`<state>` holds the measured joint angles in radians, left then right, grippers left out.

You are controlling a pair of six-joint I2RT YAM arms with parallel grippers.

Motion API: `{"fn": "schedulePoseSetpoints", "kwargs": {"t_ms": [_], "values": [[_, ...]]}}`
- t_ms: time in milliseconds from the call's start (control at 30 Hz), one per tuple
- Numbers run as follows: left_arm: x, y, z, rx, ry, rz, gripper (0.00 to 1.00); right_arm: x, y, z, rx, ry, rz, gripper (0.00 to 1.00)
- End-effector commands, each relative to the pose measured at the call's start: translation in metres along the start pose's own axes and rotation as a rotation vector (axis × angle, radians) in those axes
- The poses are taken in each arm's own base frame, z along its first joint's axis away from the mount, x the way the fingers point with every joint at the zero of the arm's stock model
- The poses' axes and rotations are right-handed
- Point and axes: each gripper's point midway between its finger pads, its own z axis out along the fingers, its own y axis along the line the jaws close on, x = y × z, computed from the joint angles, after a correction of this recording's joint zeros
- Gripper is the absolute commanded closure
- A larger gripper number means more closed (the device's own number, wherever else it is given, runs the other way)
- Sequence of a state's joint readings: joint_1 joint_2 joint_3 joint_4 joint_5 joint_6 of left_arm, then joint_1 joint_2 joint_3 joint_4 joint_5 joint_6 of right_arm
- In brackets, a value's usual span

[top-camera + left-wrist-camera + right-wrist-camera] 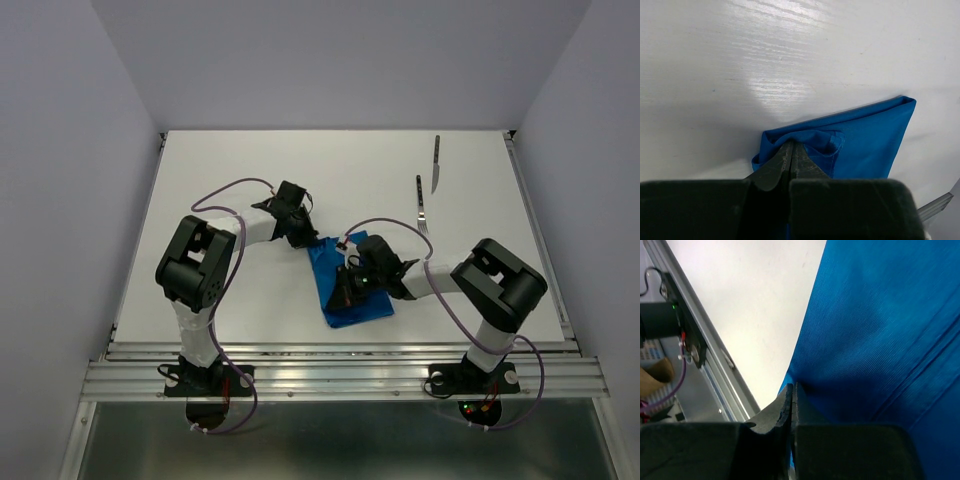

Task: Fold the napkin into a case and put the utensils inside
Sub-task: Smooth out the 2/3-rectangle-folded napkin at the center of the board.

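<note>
The napkin [365,305] is a bright blue cloth folded into a slanted rectangle on the white table, between the two arms. My left gripper [312,243] is at its far left corner. In the left wrist view its jaws [791,144] are shut on a bunched fold of the napkin [875,140]. My right gripper [343,292] lies over the cloth's middle left. In the right wrist view it [792,386] is shut on the edge of the napkin [880,315]. The fork [421,205] and the knife [436,163] lie apart from the cloth at the far right.
A metal rail [340,350] runs along the table's near edge, close to the napkin's near corner, and it shows as a rail [705,365] in the right wrist view. Pale walls close in the table on three sides. Purple cables loop from both arms.
</note>
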<state>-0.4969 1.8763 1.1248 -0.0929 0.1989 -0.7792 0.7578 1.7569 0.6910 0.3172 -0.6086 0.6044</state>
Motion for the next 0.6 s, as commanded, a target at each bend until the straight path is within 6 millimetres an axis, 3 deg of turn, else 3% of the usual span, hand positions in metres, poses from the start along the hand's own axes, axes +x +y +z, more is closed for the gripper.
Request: {"fn": "schedulePoseSetpoints", "kwargs": {"t_ms": [0, 333, 567], "values": [[0.012, 0.019, 0.011, -0.075, 0.037, 0.006, 1.0, 0.032, 0.0, -0.006, 0.018, 0.086, -0.036, 0.99], [0.011, 0.019, 0.012, -0.075, 0.035, 0.005, 1.0, 0.06, 0.0, -0.015, 0.039, 0.135, -0.029, 0.99], [0.01, 0.017, 0.011, -0.071, 0.032, 0.007, 1.0, 0.056, 0.004, -0.031, 0.093, 0.106, -0.077, 0.99]]}}
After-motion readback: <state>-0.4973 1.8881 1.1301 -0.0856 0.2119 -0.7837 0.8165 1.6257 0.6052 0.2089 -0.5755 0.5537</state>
